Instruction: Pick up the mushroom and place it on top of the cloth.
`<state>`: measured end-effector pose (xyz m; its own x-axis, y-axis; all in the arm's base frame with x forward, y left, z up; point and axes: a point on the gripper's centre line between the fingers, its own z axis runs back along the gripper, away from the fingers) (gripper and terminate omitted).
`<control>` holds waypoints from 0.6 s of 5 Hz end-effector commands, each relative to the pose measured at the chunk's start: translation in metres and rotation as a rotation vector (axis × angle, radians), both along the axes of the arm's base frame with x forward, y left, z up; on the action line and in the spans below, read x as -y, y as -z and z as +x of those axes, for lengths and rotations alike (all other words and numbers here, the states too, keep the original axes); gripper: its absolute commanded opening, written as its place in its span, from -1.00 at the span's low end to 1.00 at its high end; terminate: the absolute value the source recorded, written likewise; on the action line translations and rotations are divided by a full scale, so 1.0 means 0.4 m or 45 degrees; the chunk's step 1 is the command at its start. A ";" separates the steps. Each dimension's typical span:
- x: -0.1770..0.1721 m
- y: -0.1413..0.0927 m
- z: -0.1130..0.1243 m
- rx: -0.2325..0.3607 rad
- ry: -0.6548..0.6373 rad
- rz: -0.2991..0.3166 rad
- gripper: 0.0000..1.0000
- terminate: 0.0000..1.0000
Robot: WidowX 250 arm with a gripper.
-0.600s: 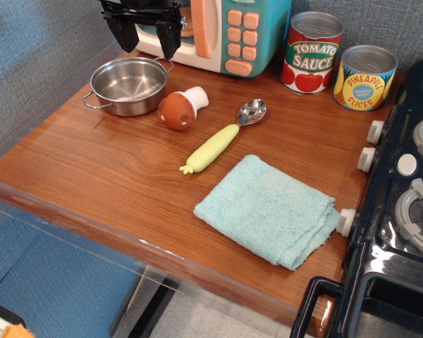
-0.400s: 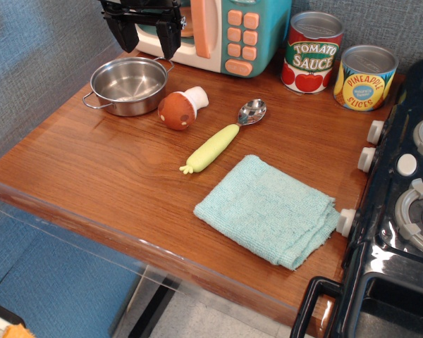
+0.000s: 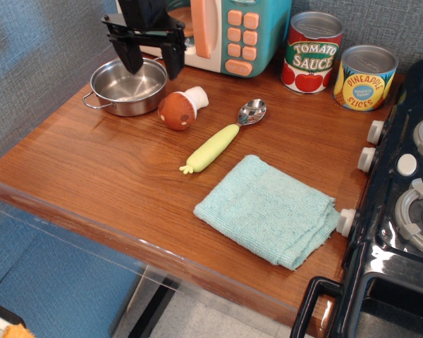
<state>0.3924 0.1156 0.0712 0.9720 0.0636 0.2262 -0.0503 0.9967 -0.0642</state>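
Steel pot (image 3: 127, 89), spoon (image 3: 222, 139), toy microwave (image 3: 229, 32), two cans (image 3: 342, 65), stove (image 3: 402, 211)

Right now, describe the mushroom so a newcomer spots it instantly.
On the brown wooden counter, look just right of the round steel pot, left of the green-handled spoon. The small toy mushroom lies tipped there: the only piece with a reddish-brown cap and white stem.

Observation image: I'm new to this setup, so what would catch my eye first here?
Probably the black gripper, open, hanging over the steel pot at back left. Next, the brown-capped mushroom lying beside that pot, and the mint cloth near the front edge by the toy stove.
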 end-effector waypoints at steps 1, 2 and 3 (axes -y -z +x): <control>0.057 -0.036 0.002 0.044 0.055 0.013 1.00 -1.00; 0.071 -0.021 -0.003 0.014 0.056 0.017 1.00 -1.00; 0.072 -0.005 -0.013 -0.009 0.026 0.035 1.00 -1.00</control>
